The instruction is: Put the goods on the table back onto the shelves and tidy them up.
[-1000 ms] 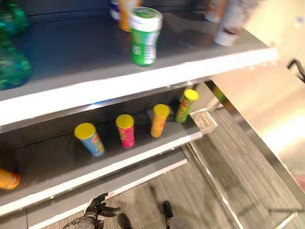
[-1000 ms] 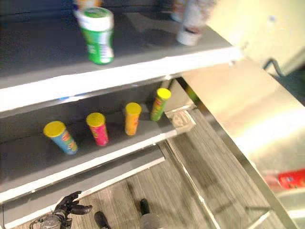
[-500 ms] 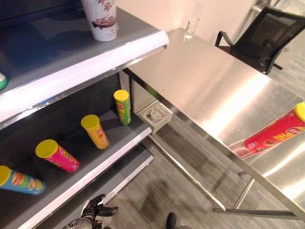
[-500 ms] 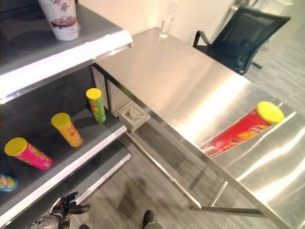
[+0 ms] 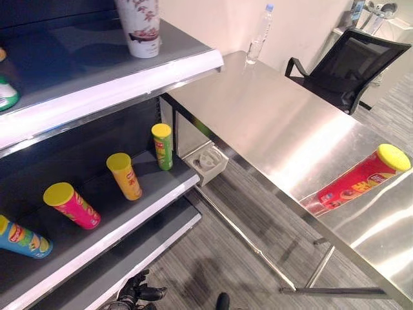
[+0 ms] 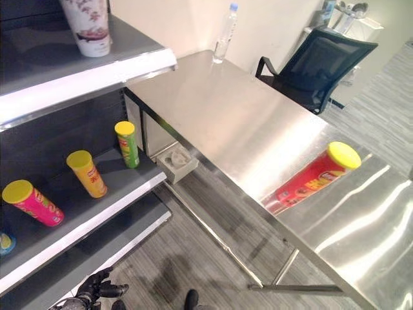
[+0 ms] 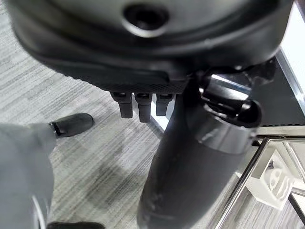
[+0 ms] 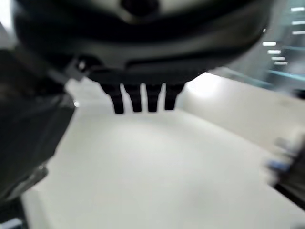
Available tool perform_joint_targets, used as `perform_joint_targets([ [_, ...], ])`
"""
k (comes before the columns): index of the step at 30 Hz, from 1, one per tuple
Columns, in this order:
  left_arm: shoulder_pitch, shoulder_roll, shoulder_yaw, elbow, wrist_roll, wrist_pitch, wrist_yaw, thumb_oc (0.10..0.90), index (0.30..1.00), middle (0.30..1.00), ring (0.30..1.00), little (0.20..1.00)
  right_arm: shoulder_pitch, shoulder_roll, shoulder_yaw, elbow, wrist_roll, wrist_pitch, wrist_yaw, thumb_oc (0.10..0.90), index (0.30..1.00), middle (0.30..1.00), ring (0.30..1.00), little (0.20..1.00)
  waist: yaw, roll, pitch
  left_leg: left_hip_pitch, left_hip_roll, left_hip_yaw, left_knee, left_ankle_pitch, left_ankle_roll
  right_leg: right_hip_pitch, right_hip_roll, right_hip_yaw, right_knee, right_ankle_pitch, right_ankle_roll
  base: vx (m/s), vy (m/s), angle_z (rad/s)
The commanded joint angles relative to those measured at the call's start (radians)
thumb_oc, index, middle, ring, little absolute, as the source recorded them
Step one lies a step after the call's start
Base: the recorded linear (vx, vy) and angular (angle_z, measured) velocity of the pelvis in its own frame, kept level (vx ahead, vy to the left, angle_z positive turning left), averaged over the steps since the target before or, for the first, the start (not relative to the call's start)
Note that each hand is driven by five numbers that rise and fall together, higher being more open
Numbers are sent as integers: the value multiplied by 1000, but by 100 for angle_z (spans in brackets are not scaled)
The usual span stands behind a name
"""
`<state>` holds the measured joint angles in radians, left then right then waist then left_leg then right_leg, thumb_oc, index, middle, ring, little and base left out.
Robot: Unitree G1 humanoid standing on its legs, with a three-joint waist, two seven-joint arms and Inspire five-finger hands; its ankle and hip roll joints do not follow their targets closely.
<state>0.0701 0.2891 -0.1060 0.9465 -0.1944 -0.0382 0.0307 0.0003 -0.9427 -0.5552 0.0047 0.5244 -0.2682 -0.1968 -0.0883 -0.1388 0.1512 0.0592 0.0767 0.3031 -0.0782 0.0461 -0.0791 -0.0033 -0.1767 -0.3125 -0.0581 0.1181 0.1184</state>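
Note:
A red chip can with a yellow lid (image 5: 364,186) stands upright on the steel table (image 5: 271,123), near its front edge at the right. On the lower shelf (image 5: 129,213) stand a green can (image 5: 162,146), an orange can (image 5: 124,175), a pink can (image 5: 71,205) and a blue can (image 5: 22,236), all upright. My left hand (image 5: 135,296) hangs low over the floor, far from the table, fingers relaxed and empty. My right hand (image 8: 143,57) has its fingers straight and holds nothing.
A patterned cup (image 5: 139,26) stands on the upper shelf, and a green bottle (image 5: 6,93) sits at that shelf's left edge. A water bottle (image 5: 258,42) stands at the table's far end by a black chair (image 5: 348,71). A white box (image 5: 206,163) sits under the table beside the shelf.
The camera has swung right, from the shelves to the steel table, bringing the red can into view. My left hand still hangs low, fingers relaxed.

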Motion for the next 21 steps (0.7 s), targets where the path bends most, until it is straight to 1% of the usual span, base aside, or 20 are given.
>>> perform_joint_targets([
  [1, -46, 63, 34, -22, 28, -45, -14, 800, 900, 900, 900, 900, -154, -63, 13, -4, 20, -15, 19, 800, 900, 900, 900, 900, 38, 17, 21, -22, 30, -48, 52, -102, 2, -53, -36, 78, 172, -84, 107, -183, 45, -66],
  [2, -46, 72, 37, -27, 29, -45, -14, 800, 900, 900, 900, 900, -172, -60, 32, -8, 14, -16, 22, 800, 900, 900, 900, 900, 47, 22, 22, -28, 37, -34, 47, -92, 6, -55, -52, 75, 188, -85, 101, -264, 17, -61],
  [3, -44, 82, 38, -38, 22, -45, -14, 800, 900, 900, 900, 900, -186, -58, 51, -11, 16, -17, 28, 800, 900, 900, 900, 900, 57, 31, 22, -37, 50, -22, 48, -86, 7, -47, -79, 48, 212, -82, 92, -224, -52, -47],
  [4, -46, 90, 38, -44, 18, -48, -15, 800, 900, 900, 900, 900, -193, -62, 63, -8, 11, -17, 30, 800, 900, 900, 900, 900, 67, 32, 19, -44, 55, -15, 52, -83, 6, -31, -101, 32, 216, -71, 87, -178, -68, -13],
  [5, -47, 93, 36, -48, 15, -49, -15, 800, 900, 900, 900, 900, -197, -72, 74, -1, -4, -6, 30, 800, 900, 900, 900, 900, 71, 27, 16, -50, 51, -20, 56, -80, 7, -18, -112, 37, 207, -54, 85, -71, -41, -18],
  [6, -48, 91, 33, -48, 13, -50, -18, 800, 900, 900, 900, 900, -183, -73, 75, 0, -8, 3, 39, 800, 900, 900, 900, 900, 73, 17, 4, -47, 36, -23, 53, -88, 6, 11, -111, 46, 166, -71, 89, -15, -53, -23],
  [7, -38, 84, 35, -42, 14, -49, -19, 800, 900, 900, 900, 900, -174, -79, 74, 3, -5, 6, 47, 800, 900, 900, 900, 900, 87, -8, -22, -52, 25, -15, 58, -86, 0, 39, -109, 41, 82, -73, 104, 19, -107, -3],
  [8, -40, 81, 37, -37, 16, -47, -19, 800, 900, 900, 900, 900, -162, -78, 66, 0, 0, 10, 50, 800, 900, 900, 900, 900, 85, -18, -24, -54, 28, -16, 62, -84, -4, 42, -96, 50, 60, -69, 106, -1, -158, -8],
  [10, -34, 75, 42, -32, 14, -46, -22, 800, 900, 900, 900, 900, -149, -85, 52, 1, 1, 10, 55, 800, 900, 900, 900, 900, 80, -22, -33, -52, 40, -20, 59, -77, -12, 49, -70, 64, 23, -66, 105, 36, -152, -6],
  [11, -25, 68, 41, -29, 16, -48, -28, 800, 900, 900, 900, 900, -144, -105, 50, 13, -10, 13, 59, 800, 900, 900, 900, 900, 79, -21, -48, -39, 50, -20, 40, -71, -17, 68, -59, 53, -3, -66, 103, 58, -95, -1],
  [13, -15, 61, 40, -25, 18, -47, -31, 800, 900, 900, 900, 900, -139, -121, 49, 19, -8, 14, 63, 800, 900, 900, 900, 900, 75, -21, -52, -22, 58, -24, 20, -59, -23, 85, -47, 44, -22, -69, 101, 49, -86, 2],
  [16, -11, 52, 38, -17, 22, -44, -29, 800, 900, 900, 900, 900, -123, -134, 23, 20, -4, 7, 61, 800, 900, 900, 900, 900, 70, -22, -56, -5, 68, -27, 2, -50, -30, 91, -37, 39, -26, -77, 97, 41, -49, -1],
  [21, -3, 44, 31, -10, 33, -47, -35, 800, 900, 900, 900, 900, -108, -152, 12, 25, 14, 4, 78, 800, 900, 900, 900, 900, 67, -19, -62, 10, 79, -29, -9, -49, -36, 96, -24, 38, -29, -84, 93, 16, -9, 0],
])
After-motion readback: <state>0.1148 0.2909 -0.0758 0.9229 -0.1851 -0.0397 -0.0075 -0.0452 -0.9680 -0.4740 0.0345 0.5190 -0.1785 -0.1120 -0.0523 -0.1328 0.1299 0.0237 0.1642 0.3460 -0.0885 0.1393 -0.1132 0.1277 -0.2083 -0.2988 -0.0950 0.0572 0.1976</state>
